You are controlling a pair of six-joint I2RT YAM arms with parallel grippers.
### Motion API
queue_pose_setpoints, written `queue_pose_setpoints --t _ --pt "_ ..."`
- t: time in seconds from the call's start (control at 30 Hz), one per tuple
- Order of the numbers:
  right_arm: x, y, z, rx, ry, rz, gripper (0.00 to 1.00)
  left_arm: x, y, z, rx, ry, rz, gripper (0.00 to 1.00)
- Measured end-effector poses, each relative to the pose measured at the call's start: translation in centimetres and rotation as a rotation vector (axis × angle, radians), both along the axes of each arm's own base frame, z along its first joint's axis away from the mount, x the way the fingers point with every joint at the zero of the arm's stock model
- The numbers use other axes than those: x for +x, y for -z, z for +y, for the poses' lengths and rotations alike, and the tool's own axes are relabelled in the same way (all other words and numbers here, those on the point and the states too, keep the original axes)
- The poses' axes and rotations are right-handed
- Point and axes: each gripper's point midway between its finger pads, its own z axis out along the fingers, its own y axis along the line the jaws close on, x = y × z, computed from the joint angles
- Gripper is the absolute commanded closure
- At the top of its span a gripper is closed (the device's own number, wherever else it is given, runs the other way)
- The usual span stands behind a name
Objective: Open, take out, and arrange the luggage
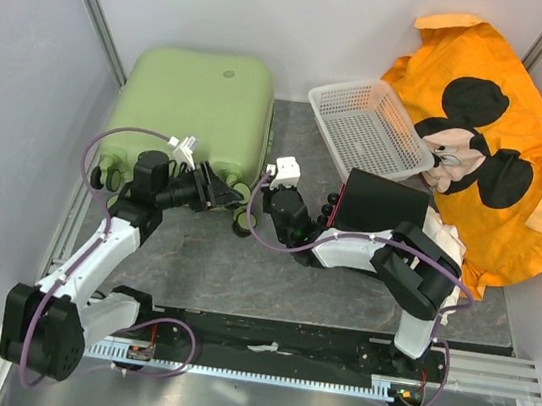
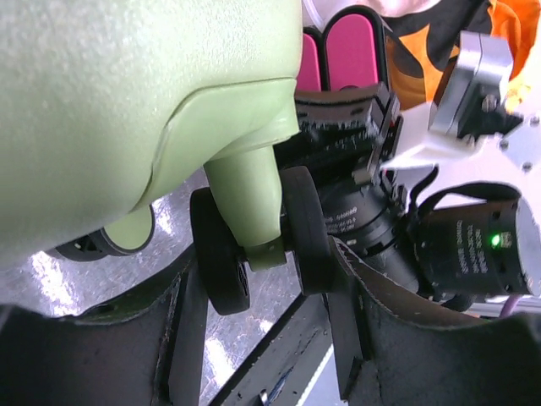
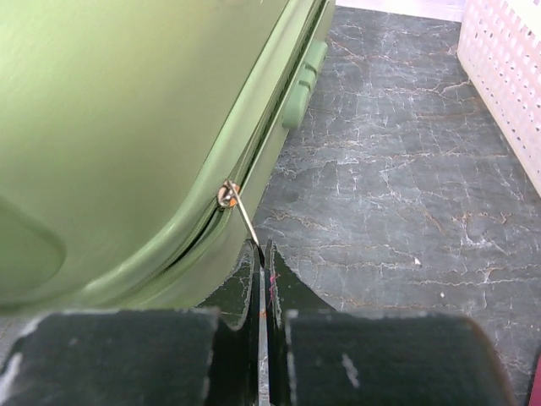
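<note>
1. While the suitcase [image 1: 198, 112] lies flat on the table [image 1: 270, 279], lid down, the right claw [image 3: 260, 258] is pinched together on its zip tab [image 3: 245, 216], which runs up-left from the tips to the seam.
2. At the left claw [image 2: 266, 288], fingers [image 2: 380, 338] stand apart with a green wheel [image 2: 218, 254] mount between them; contact cannot be confirmed.
3. A white basket [image 1: 368, 126] stands beyond the right claw, apart from the suitcase.

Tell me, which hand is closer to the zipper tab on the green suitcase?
Right. The right hand is pinching the zipper tab itself. The left hand is at a suitcase corner, its fingers either side of a wheel mount.
</note>
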Motion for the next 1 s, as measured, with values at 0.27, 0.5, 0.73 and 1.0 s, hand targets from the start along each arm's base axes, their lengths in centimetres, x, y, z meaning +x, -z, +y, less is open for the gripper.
queue_pose_setpoints --t 0.27,0.5,0.73,1.0 --pt "2.0 0.0 0.4 -0.008 0.008 0.007 1.0 -1.7 0.0 1.8 0.069 -0.076 -0.033 0.98" --pt "4.1 -0.3 0.0 -0.008 0.021 0.003 1.0 -3.2 0.0 4.0 0.152 -0.168 -0.065 0.98" --pt "6.5 -1.0 -0.1 0.008 0.027 -0.007 1.0 -4.3 -0.2 6.4 0.231 -0.28 -0.106 0.98" --pt "9.8 -1.4 -0.4 -0.002 0.043 -0.019 1.0 -5.3 -0.4 9.0 0.322 -0.388 -0.17 0.98"
